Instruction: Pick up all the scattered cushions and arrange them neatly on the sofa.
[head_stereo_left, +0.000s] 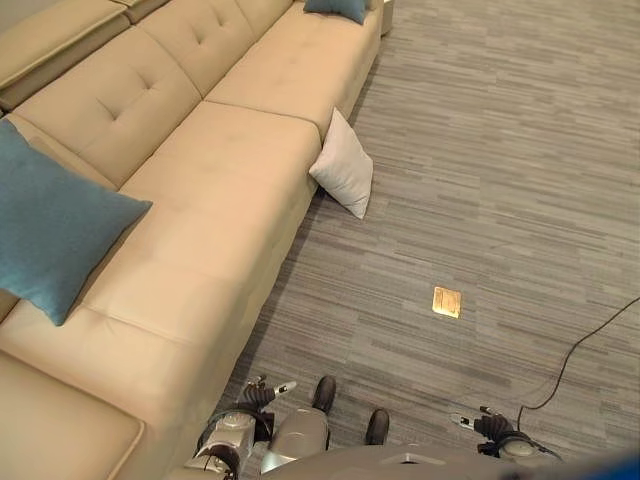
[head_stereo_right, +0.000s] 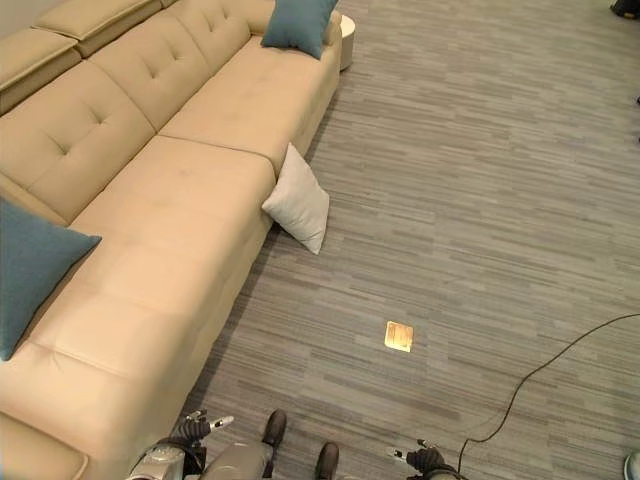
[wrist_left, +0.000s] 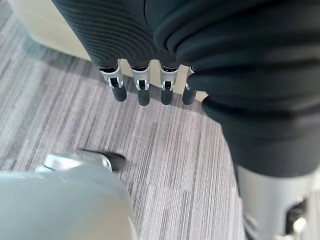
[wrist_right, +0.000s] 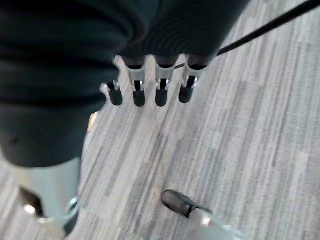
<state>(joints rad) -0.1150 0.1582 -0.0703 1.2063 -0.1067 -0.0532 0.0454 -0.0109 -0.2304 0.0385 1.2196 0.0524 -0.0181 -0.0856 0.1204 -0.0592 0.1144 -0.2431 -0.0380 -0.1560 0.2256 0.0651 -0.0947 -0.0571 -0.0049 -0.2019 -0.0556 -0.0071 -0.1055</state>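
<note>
My left hand hangs low at my side, fingers straight and relaxed, holding nothing. My right hand hangs the same way, fingers loose and empty.

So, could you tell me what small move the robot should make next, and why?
Probably step forward toward the white cushion, which stands on the carpet leaning against the sofa front. It looks like the one cushion off the seat, while two blue cushions already sit on it. The left hand and right hand hang open and hold nothing, far from it.
</note>
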